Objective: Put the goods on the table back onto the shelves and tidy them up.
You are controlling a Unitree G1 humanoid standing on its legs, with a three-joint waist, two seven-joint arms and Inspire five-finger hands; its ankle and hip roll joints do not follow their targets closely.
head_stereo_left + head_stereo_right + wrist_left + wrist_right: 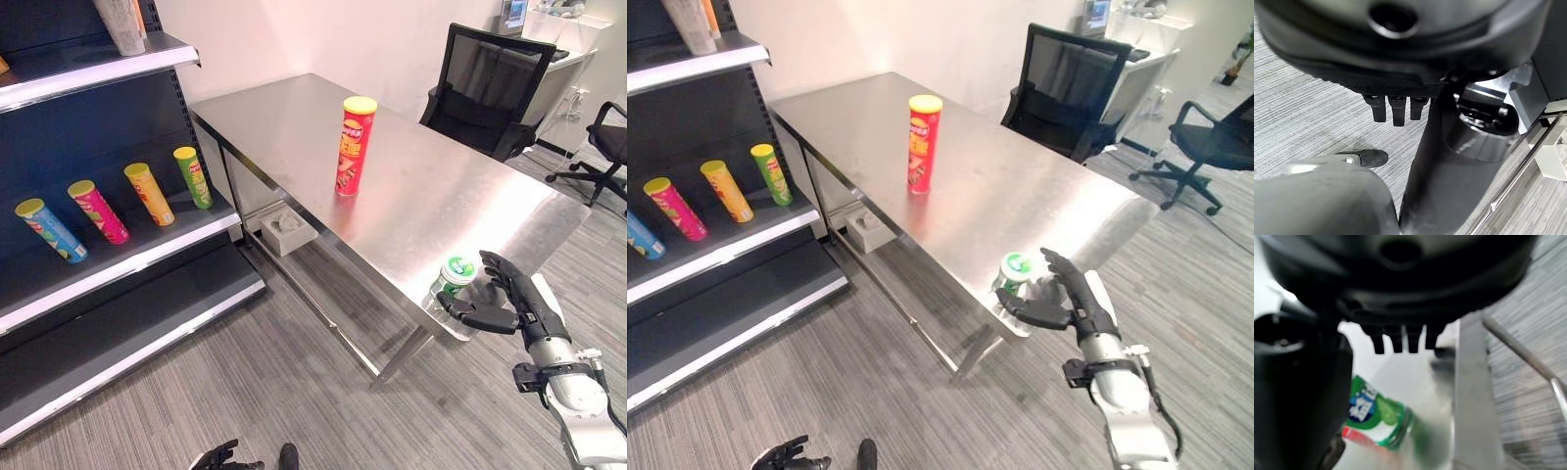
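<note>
Grey striped carpet lies under a steel table, and two black office chairs stand behind it. On the table a red crisp tube with a yellow lid stands upright, near the middle. At the near corner of the table stands a small clear jar with a green and white lid. The right hand is around this jar with fingers and thumb spread; it seems not yet closed on it. On the dark shelf four crisp tubes stand in a row. The left hand hangs low over the floor, fingers loosely curled and empty
</note>
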